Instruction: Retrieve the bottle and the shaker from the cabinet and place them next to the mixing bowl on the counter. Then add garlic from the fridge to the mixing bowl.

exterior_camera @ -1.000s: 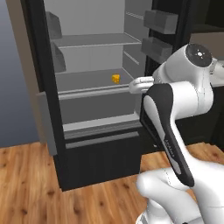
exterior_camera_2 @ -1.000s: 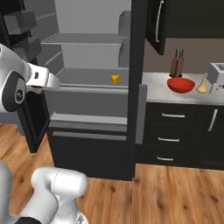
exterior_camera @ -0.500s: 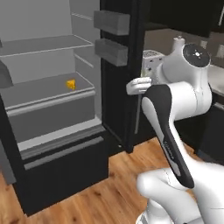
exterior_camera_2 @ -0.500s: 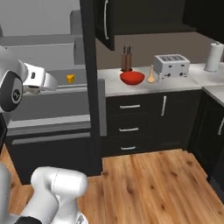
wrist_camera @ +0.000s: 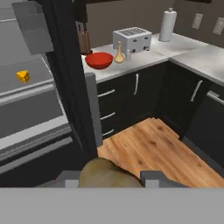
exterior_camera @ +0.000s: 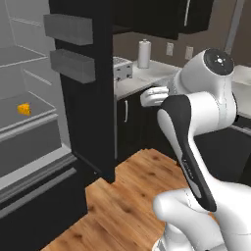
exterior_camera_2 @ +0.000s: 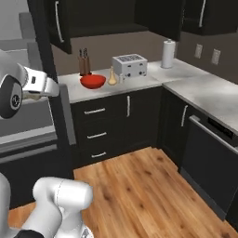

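The pincer [wrist_camera: 111, 178] is clamped on the garlic [wrist_camera: 109, 175] near the open fridge [wrist_camera: 30, 96], while the red bowl [wrist_camera: 99, 60] sits beside the bottle [wrist_camera: 119, 54] on the counter [wrist_camera: 144, 59].

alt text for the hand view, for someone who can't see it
The gripper is shut on the brownish garlic at the bottom of the view. Ahead, the red mixing bowl sits on the marble counter beside the tan bottle and a toaster. The open fridge stands left.
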